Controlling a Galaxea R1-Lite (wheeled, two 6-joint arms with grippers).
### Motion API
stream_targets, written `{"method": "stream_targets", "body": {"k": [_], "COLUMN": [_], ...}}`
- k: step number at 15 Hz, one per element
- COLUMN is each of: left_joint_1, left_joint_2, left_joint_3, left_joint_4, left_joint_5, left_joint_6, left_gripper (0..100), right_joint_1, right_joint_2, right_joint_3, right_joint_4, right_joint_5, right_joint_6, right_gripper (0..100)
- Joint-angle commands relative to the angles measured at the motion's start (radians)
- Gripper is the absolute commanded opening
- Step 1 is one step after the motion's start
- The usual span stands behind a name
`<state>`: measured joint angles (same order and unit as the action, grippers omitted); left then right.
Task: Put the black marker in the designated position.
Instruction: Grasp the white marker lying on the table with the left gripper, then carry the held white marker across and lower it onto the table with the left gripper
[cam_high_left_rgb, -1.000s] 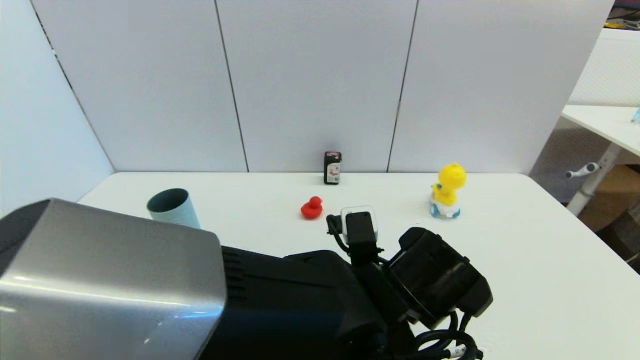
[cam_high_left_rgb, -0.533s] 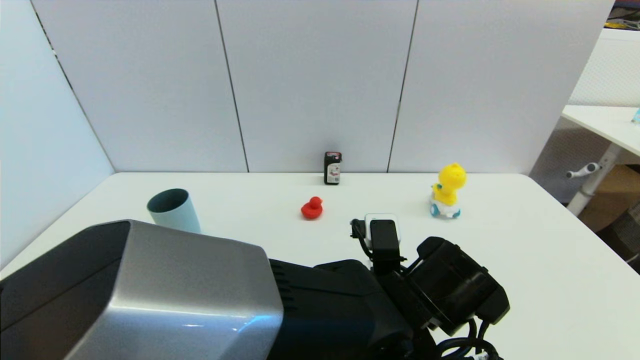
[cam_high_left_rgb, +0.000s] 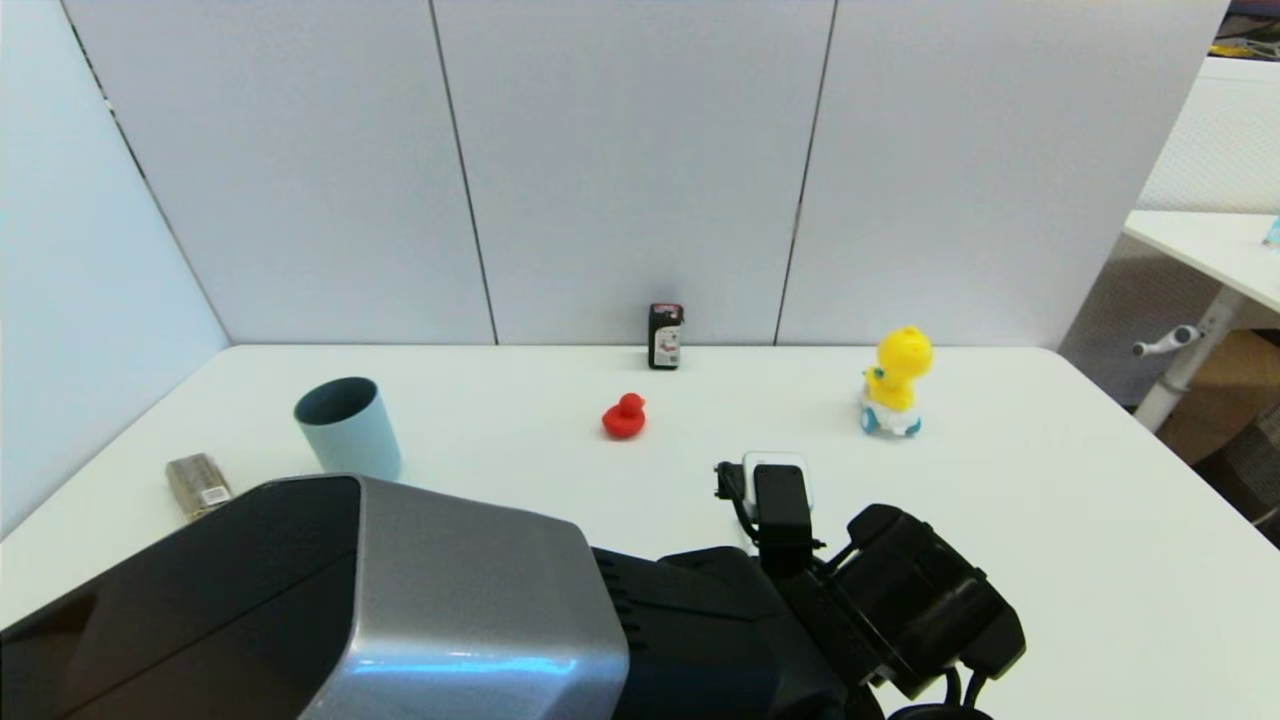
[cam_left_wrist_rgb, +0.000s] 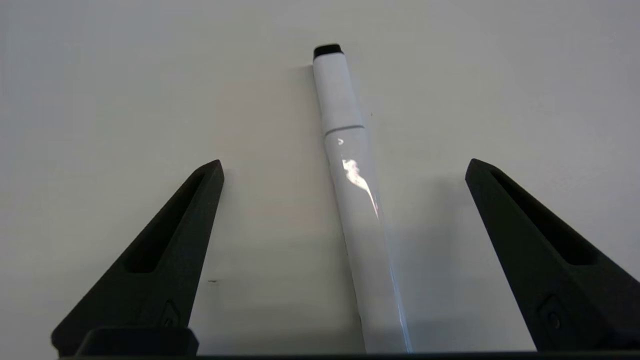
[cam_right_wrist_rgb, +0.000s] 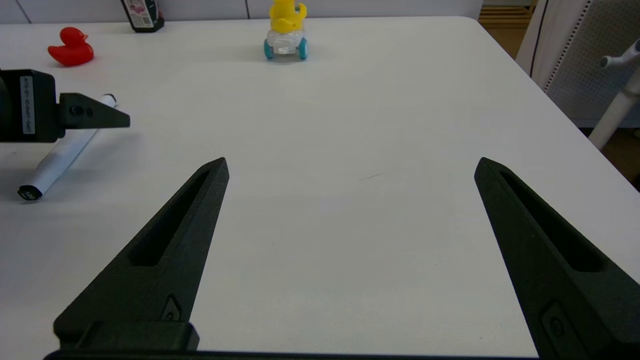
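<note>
The black marker (cam_left_wrist_rgb: 350, 175), a long white barrel with black ends, lies flat on the white table (cam_left_wrist_rgb: 100, 75). My left gripper (cam_left_wrist_rgb: 344, 164) is open just above it, one finger on each side of the barrel, apart from it. In the head view my left arm (cam_high_left_rgb: 780, 500) reaches over the table's middle and hides the marker. The right wrist view shows the marker (cam_right_wrist_rgb: 62, 152) under a left finger (cam_right_wrist_rgb: 95, 116). My right gripper (cam_right_wrist_rgb: 351, 161) is open and empty over bare table at the right, out of the head view.
A light blue cup (cam_high_left_rgb: 348, 428) stands at the left, with a small brown block (cam_high_left_rgb: 197, 485) near the left edge. A red duck (cam_high_left_rgb: 624, 416), a small black bottle (cam_high_left_rgb: 665, 336) by the back wall and a yellow duck toy (cam_high_left_rgb: 895, 385) stand farther back.
My left arm has shifted right and toward the table's front, uncovering the cup fully and the small brown block. The other objects have not moved.
</note>
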<state>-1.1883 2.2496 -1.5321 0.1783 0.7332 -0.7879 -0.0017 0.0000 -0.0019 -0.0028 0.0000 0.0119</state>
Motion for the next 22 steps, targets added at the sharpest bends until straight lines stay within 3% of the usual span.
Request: {"method": "stream_targets", "body": {"k": [1, 3, 4, 17, 20, 22], "left_joint_1": [-0.001, -0.001, -0.001, 0.001, 0.012, 0.076], "left_joint_2": [0.015, 0.024, 0.024, -0.068, -0.262, -0.453], "left_joint_3": [0.000, -0.003, -0.003, -0.031, -0.020, -0.029], "left_joint_4": [0.000, 0.000, 0.000, -0.006, 0.012, 0.158], "left_joint_5": [0.005, 0.006, 0.005, 0.028, 0.028, 0.028], "left_joint_6": [-0.008, -0.011, -0.011, 0.012, 0.185, 0.312], "left_gripper": [100, 100, 0, 0, 0, 0], "right_joint_1": [0.000, 0.000, 0.000, 0.000, 0.000, 0.000], "right_joint_2": [0.002, 0.000, 0.000, 0.000, 0.002, 0.002], "right_joint_3": [-0.001, 0.000, -0.001, 0.000, 0.000, -0.001], "right_joint_4": [0.000, 0.000, 0.000, 0.000, 0.000, 0.000], "right_joint_5": [0.000, 0.000, 0.000, 0.000, 0.000, 0.000], "right_joint_6": [0.000, 0.000, 0.000, 0.000, 0.000, 0.000], "right_gripper": [100, 100, 100, 100, 100, 100]}}
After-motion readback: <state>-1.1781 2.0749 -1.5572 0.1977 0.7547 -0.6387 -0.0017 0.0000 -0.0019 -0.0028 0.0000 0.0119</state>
